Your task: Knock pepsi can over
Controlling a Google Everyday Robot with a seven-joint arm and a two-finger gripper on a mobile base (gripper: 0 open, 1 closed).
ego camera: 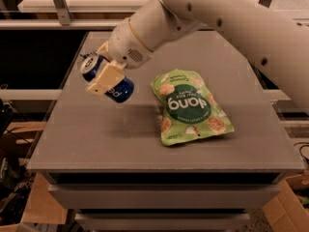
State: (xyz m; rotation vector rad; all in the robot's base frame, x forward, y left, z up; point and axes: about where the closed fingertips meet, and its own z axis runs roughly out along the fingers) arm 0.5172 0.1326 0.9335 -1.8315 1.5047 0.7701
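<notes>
The small dark-blue metal pepsi can (pixel 123 89) sits steeply tilted, silver top pointing up-left, above the left part of the grey table (pixel 145 144). The cream-fingered claw (pixel 104 77) is clamped around it. Just to the right lies a green snack bag (pixel 190 108) lettered "dang". Brown cardboard boxes (pixel 285 209) stand on the floor below.

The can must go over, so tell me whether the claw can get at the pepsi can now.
Probably yes: the claw is closed around the tilted pepsi can, with nothing between them; the green snack bag lies apart from both.
</notes>
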